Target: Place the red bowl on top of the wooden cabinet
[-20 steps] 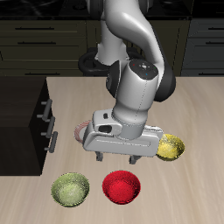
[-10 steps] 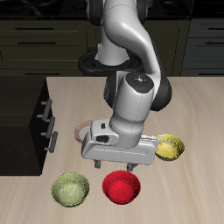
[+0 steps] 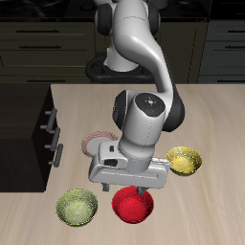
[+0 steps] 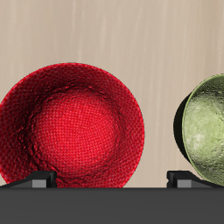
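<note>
The red bowl (image 3: pixel 134 207) sits near the table's front edge, between two other bowls. It takes up much of the wrist view (image 4: pixel 72 125), with a textured inside. My gripper (image 3: pixel 125 191) is open and hangs just above the bowl, its fingers spread over the bowl's far rim; both fingertips (image 4: pixel 39 179) show in the wrist view, with nothing between them. The wooden cabinet (image 3: pixel 24 134), dark with silver bar handles, stands at the table's side, apart from the gripper.
A yellow-green bowl (image 3: pixel 77 206) lies beside the red bowl on the cabinet's side and also shows in the wrist view (image 4: pixel 206 129). A yellow bowl (image 3: pixel 185 160) lies on the other side, farther back. A pinkish plate (image 3: pixel 96 142) is partly hidden behind the arm.
The gripper has come down and moved toward the table's front edge, closing in over the red bowl. The bowls have not moved.
</note>
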### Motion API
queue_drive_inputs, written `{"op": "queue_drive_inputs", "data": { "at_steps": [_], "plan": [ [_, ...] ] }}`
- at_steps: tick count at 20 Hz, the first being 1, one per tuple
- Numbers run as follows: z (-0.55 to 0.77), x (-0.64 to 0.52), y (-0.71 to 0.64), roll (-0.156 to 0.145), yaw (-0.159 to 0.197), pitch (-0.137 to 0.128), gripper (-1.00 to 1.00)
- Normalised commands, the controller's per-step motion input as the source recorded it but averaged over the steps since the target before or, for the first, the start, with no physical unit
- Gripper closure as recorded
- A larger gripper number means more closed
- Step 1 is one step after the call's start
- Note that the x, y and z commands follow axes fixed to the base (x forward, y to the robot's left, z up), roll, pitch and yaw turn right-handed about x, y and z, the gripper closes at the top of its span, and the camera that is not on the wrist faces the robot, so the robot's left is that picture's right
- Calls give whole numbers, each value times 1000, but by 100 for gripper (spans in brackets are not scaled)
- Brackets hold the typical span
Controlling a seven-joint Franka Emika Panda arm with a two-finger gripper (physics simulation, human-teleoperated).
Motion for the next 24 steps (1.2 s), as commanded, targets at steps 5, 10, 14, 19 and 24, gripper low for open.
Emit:
{"op": "queue_drive_inputs", "data": {
  "at_steps": [5, 10, 14, 19, 24],
  "plan": [
    [-197, 22, -10, -5, 1, 43, -100],
    [-202, -49, -13, 2, -23, 26, -100],
    [-181, -56, 15, 22, -18, 29, -100],
    [-112, -72, -31, 18, -46, -2, 100],
    [-25, -56, -75, 2, -12, 4, 100]
  ]
}}
